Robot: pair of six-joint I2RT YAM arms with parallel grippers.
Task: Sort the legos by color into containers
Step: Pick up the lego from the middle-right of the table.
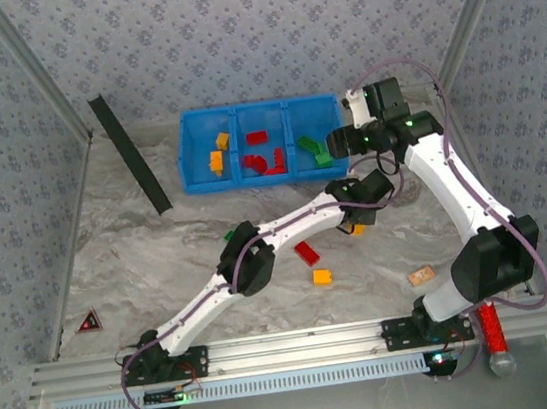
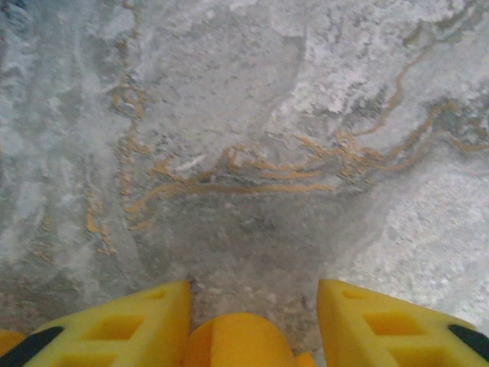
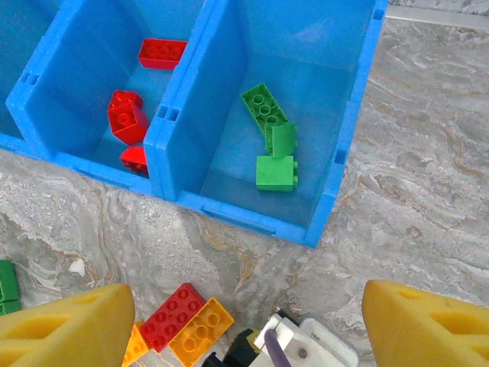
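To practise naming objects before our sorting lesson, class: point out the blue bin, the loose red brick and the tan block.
blue bin (image 1: 265, 177), top view, its near wall.
loose red brick (image 1: 307, 252), top view, its top face.
tan block (image 1: 422, 275), top view, its middle.

Smooth, glossy plastic: blue bin (image 3: 348, 145), upper frame, and the studded legos (image 3: 275, 172) inside it. Table (image 2: 229, 115): matt, stone-like grey surface with tan veining. Lower corners: right tool (image 3: 246, 290) with matt yellow plastic fingers (image 3: 428, 321). Bottom of the top view: brushed metal rail (image 1: 292, 342).
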